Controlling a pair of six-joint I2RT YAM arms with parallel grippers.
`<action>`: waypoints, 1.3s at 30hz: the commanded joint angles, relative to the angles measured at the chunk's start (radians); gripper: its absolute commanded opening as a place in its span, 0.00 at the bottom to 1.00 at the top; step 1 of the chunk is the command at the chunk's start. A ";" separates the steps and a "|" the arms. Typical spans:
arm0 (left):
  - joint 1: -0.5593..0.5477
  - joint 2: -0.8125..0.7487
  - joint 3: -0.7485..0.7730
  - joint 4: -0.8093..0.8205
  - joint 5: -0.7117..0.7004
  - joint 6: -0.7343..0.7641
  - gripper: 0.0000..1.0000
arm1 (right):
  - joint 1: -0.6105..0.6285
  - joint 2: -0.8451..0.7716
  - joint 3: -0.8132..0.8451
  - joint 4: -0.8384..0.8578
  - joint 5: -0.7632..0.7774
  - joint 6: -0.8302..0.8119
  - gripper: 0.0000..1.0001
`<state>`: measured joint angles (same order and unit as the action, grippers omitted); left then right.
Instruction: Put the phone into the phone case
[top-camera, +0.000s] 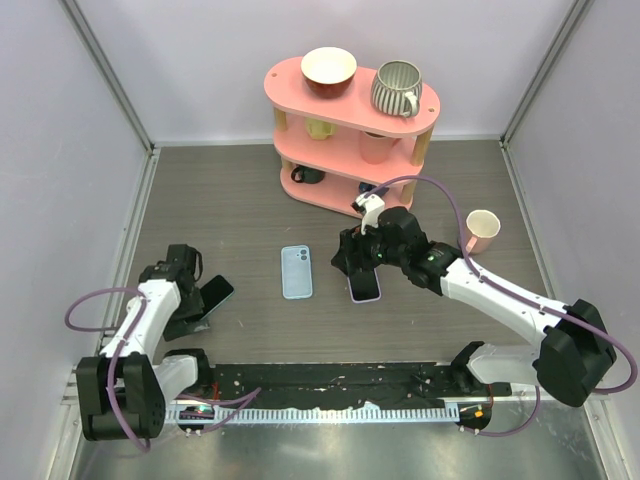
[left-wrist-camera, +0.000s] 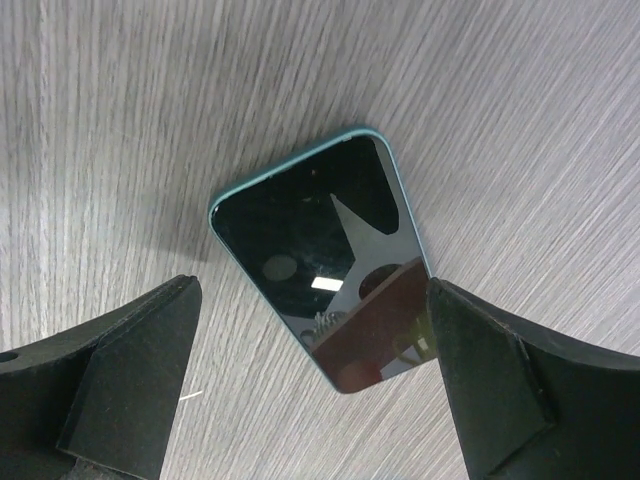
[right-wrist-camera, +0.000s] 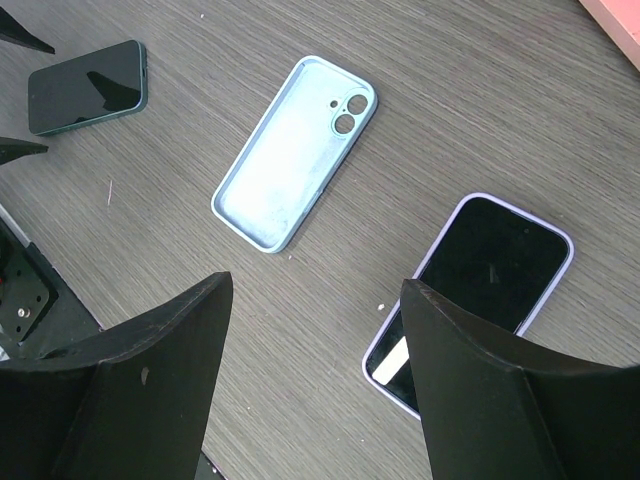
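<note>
Phone (left-wrist-camera: 320, 270), the dark one with the teal rim, lies flat on the table (top-camera: 240, 210) with its glass up. It is on the left side. The left gripper (left-wrist-camera: 312, 290) hangs over it with its jaws spread wide, one finger on each side, holding nothing. The right-hand finger looks very near one edge of the phone, but I cannot tell if it touches.

The light blue case (top-camera: 296, 272) lies near the middle, and I think its hollow side is up. It is well apart from that phone. A purple phone (top-camera: 364, 286) lies just to the right of the case. The right gripper (right-wrist-camera: 318, 285) hovers over the purple phone with its jaws wide apart too, and empty.

I think the teal phone is the one that goes in. Lots could go wrong. The phone is thin, flat and smooth, so the fingers may slide off it or just push it along. Nothing holds the case down, so it may scoot away when I press the phone in. If the camera end faces the wrong way, it will not fit. Both arms may bump if they meet at the case.
</note>
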<state>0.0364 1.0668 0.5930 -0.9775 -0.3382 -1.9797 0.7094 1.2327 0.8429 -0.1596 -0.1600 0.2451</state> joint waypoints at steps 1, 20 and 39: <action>0.034 -0.001 -0.012 0.010 -0.061 -0.254 1.00 | -0.002 -0.036 0.005 0.022 -0.001 -0.009 0.74; 0.184 0.162 0.028 0.151 -0.050 -0.085 1.00 | -0.008 -0.024 0.013 0.023 0.013 -0.013 0.74; 0.195 0.410 0.223 0.375 0.024 0.557 0.98 | -0.014 -0.002 0.013 0.025 0.016 -0.017 0.74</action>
<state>0.2195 1.4200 0.7589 -0.6666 -0.3458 -1.6062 0.7021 1.2354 0.8429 -0.1600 -0.1551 0.2386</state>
